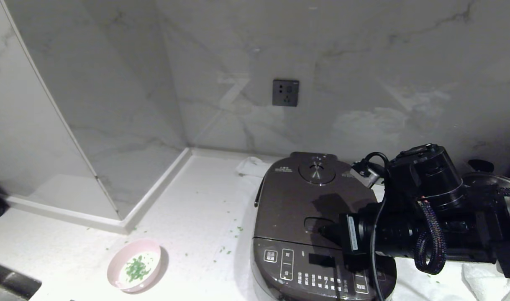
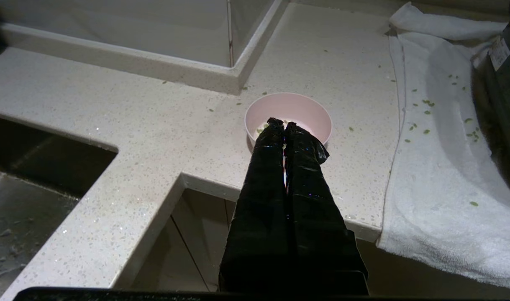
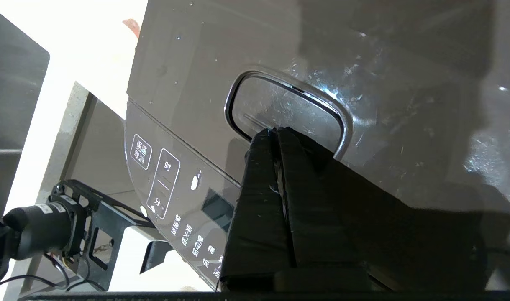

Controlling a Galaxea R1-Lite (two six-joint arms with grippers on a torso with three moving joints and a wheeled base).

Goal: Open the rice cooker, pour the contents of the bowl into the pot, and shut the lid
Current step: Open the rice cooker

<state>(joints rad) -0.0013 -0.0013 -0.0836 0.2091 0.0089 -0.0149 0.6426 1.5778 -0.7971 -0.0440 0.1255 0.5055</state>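
The dark brown-grey rice cooker [image 1: 309, 217] stands on the counter with its lid [image 1: 296, 196] down, so the pot is hidden. My right gripper [image 3: 275, 130] is shut, its tips resting on the oval release button [image 3: 288, 108] at the lid's front; in the head view the right gripper [image 1: 324, 229] reaches in from the right. The pale pink bowl [image 1: 134, 270] sits at the counter's front left with chopped green contents [image 1: 137, 268] inside. My left gripper [image 2: 283, 123] is shut and empty, hanging in front of the counter edge, short of the bowl [image 2: 305, 113].
A white towel [image 2: 430, 159] lies under and beside the cooker, with green bits scattered on it and on the counter [image 1: 196, 217]. A sink [image 2: 24, 196] opens at the counter's left. A shiny steel pan [image 1: 495, 184] sits behind the right arm. A wall socket [image 1: 285, 93] is above.
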